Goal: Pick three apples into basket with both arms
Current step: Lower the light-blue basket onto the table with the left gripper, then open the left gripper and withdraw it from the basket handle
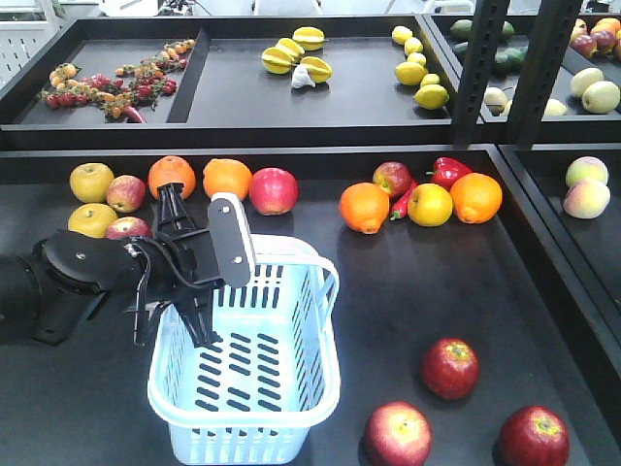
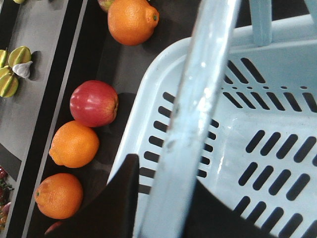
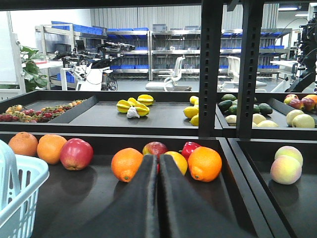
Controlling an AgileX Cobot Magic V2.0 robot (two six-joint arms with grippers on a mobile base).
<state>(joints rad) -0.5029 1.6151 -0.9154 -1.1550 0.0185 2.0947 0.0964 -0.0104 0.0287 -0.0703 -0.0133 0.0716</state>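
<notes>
Nearby, oranges (image 1: 172,177) behind the basket (image 1: 243,416)

Black shelf (image 1: 388,291), basket (image 1: 238,419), three apples (image 1: 449,368), oranges (image 1: 227,179)

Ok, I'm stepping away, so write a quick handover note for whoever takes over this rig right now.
Left tool: shut on the basket by its handle.
Right tool: shut, empty, low over the table.
The three red apples lie on the table to the right of the basket, apart from each other.
Done: nothing yet; the basket is empty.
Left: all three apples into the basket.
</notes>
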